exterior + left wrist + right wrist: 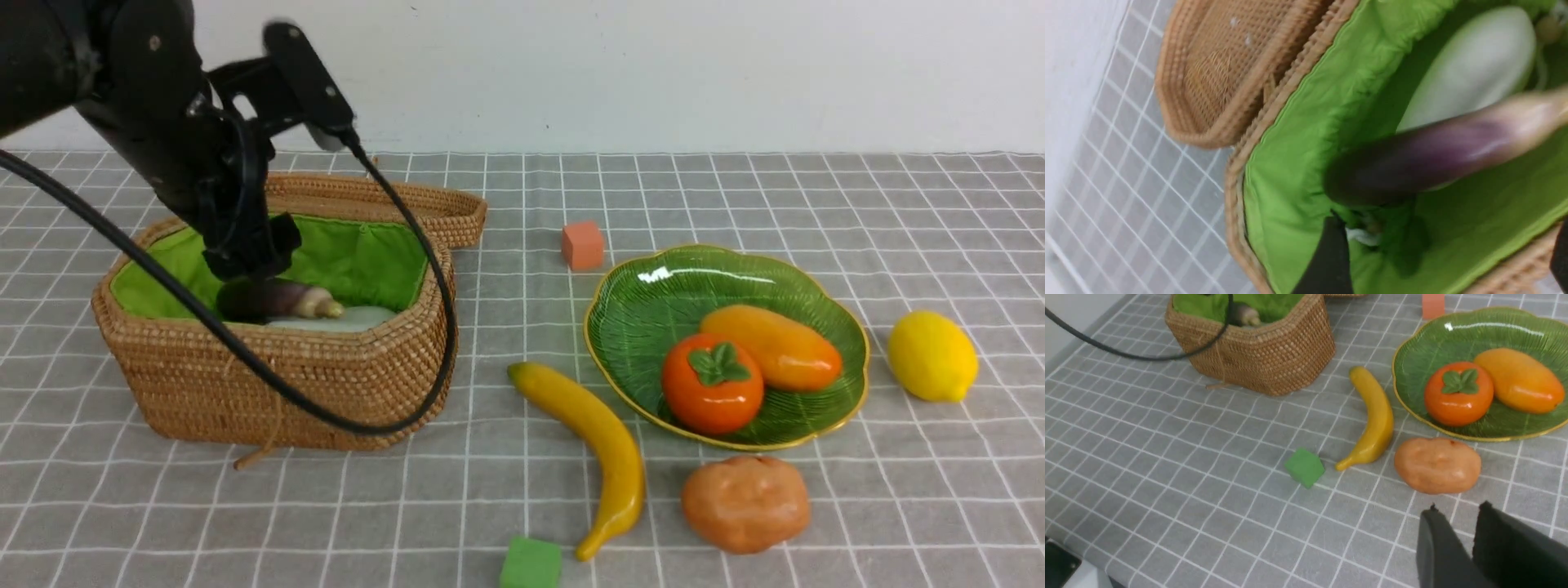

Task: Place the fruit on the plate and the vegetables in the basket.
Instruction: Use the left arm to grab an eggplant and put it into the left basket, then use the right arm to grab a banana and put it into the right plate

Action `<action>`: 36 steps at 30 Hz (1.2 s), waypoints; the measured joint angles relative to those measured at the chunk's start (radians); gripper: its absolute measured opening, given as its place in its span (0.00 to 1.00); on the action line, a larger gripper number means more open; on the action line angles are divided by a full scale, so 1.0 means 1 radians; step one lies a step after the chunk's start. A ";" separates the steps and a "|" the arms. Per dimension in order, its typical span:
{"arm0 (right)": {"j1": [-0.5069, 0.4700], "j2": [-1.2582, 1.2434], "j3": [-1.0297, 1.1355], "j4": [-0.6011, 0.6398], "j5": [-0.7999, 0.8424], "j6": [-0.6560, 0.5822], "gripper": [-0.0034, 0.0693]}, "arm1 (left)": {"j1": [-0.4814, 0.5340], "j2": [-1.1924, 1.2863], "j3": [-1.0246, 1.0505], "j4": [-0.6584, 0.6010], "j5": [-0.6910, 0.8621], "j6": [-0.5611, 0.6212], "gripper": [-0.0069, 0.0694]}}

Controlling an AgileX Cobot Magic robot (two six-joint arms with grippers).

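Note:
My left gripper (249, 265) hangs over the open wicker basket (286, 384), its jaws wide apart and empty (1447, 228). The purple eggplant (269, 300) lies in the basket just below it, blurred in the left wrist view (1433, 159), on the white radish (1474, 69). The mango (771, 347) and persimmon (712, 382) lie on the green plate (653, 302). The banana (592, 449), lemon (931, 356) and potato (745, 503) lie on the cloth. My right gripper (1457, 508) is part open and empty, just short of the potato (1437, 464); it is out of the front view.
The basket's lid (392, 204) lies open behind it. An orange cube (582, 245) sits behind the plate and a green cube (531, 563) near the banana's tip. My left arm's cable loops in front of the basket.

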 joint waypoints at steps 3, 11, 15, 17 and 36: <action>0.000 0.077 -0.004 0.001 0.003 -0.012 0.25 | -0.022 -0.090 0.000 -0.044 -0.001 -0.187 0.73; 0.024 0.478 -0.158 0.042 0.086 -0.038 0.25 | -0.100 -0.453 0.176 -0.097 -0.005 -0.567 0.07; 0.163 0.666 -0.228 0.030 0.048 0.002 0.25 | -0.101 -0.683 0.460 -0.152 -0.079 -0.587 0.07; 0.219 0.711 -0.240 0.002 0.019 0.040 0.25 | -0.101 -0.743 0.526 -0.171 -0.108 -0.589 0.07; 0.365 1.445 -0.444 -0.354 -0.308 0.400 0.59 | -0.101 -1.277 0.877 -0.474 -0.187 -0.440 0.07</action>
